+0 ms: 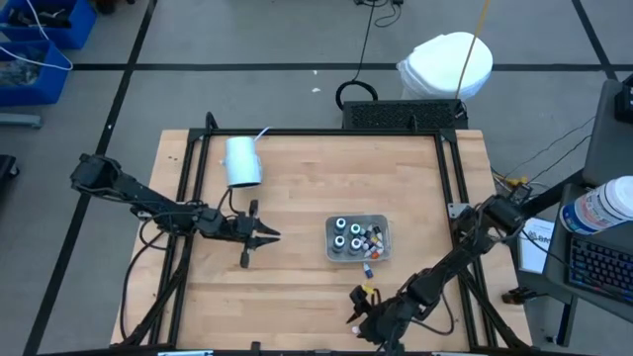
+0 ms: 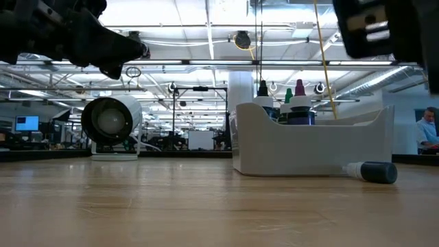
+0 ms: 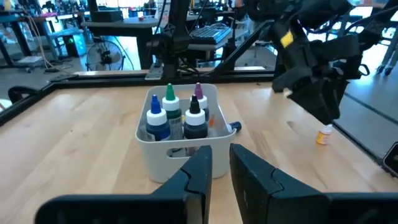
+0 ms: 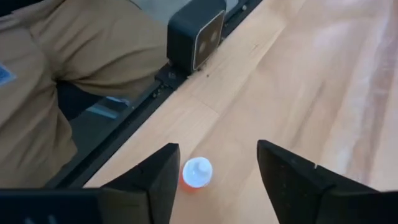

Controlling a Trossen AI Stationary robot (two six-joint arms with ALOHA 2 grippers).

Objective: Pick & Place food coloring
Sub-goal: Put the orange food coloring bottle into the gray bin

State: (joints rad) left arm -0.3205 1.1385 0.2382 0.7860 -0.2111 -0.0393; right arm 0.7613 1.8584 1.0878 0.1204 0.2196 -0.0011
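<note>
The left gripper [image 1: 272, 235] hovers over the middle-left of the wooden surface [image 1: 297, 178], jaws nearly shut on nothing, pointing toward the grey tray [image 1: 381, 223], which lies well apart to its right. In the left wrist view the tray [image 3: 155, 149] holds upright food coloring bottles [image 3: 194, 118], and one blue-capped bottle [image 1: 367, 269] lies on its side just beside the tray's right side. Further right, near the front edge, the right gripper [image 4: 214, 180] hangs with jaws wide apart and empty. A small orange bottle [image 4: 196, 173] stands upright between them, close to one finger, its white cap and long axis toward the wrist camera. The right arm is clearly nearer; it looks set for a straight descent and close.
</note>
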